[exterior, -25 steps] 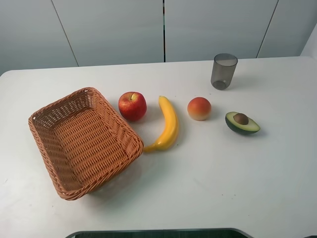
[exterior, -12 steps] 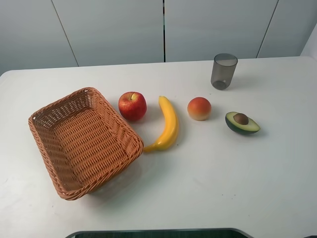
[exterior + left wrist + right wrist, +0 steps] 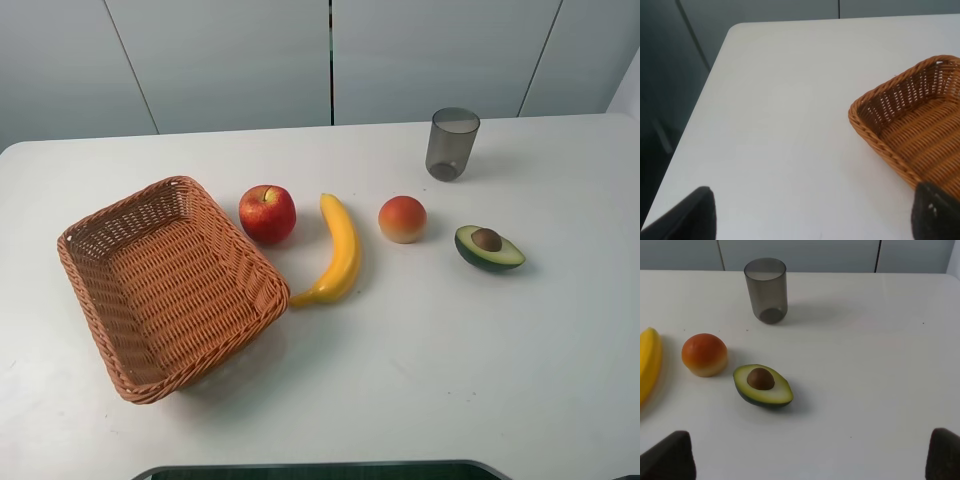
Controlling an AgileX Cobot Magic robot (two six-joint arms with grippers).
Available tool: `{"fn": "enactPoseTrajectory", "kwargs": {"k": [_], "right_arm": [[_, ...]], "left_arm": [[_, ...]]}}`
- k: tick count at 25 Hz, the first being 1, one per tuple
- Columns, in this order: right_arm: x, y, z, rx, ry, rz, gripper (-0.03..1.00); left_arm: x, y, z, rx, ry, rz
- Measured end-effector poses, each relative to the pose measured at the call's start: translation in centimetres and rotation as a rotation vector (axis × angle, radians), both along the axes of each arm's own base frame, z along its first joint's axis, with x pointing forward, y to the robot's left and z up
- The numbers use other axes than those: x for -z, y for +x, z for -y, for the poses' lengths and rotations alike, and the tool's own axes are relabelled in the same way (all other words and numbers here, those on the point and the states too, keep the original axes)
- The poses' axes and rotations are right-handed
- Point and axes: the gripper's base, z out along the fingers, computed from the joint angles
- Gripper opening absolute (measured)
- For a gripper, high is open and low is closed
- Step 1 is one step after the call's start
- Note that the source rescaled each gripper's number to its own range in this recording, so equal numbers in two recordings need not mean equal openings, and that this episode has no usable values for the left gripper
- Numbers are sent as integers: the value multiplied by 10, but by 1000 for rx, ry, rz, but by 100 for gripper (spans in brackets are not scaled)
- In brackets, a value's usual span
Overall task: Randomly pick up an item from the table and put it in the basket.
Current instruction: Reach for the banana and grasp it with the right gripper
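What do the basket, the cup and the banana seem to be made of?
Basket: woven wicker or rattan-like strands, orange-brown, matte; the open weave shows.
Cup: probably plastic, smoky grey, translucent; its base shows through the wall.
Banana: perhaps a plastic replica; the skin is evenly yellow and glossy.

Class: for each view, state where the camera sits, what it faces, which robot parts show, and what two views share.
Exterior high: above, looking down on basket, banana, cup; no arm shows.
Left wrist: on left arm, facing table corner, basket; left tool open.
Right wrist: on right arm, facing cup, avocado; right tool open.
Shared: cup, high and right wrist.
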Motion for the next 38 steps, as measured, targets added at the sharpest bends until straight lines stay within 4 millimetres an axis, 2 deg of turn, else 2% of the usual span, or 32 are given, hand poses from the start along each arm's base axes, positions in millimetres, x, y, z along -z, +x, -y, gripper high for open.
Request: {"fn": "enactPoseTrajectory", "kwargs": {"k": [27,33,38], "right_arm": [[0,1,0,0,-1,-13,100],[-7,20,-3,-11,9,-130,100],[-13,56,-6,-19,-10,-296,100]], "left_arm": [[0,0,0,0,0,0],[0,0,0,0,0,0],[0,0,0,0,0,0]]}}
